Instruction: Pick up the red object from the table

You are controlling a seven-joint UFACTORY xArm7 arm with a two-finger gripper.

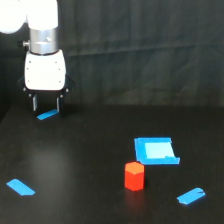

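The red object (134, 176) is a small red-orange faceted block standing upright on the black table (90, 165), right of centre near the front. My gripper (46, 105) hangs from the white arm at the upper left of the exterior view, far from the block. Its two fingers point down with a gap between them and hold nothing. It hovers above the table, over a blue tape strip (48, 115).
A flat light-blue square edged with blue tape lies just behind and to the right of the red block. Blue tape strips lie at the front left (20, 187) and front right (191, 196). A black curtain (145, 50) backs the scene.
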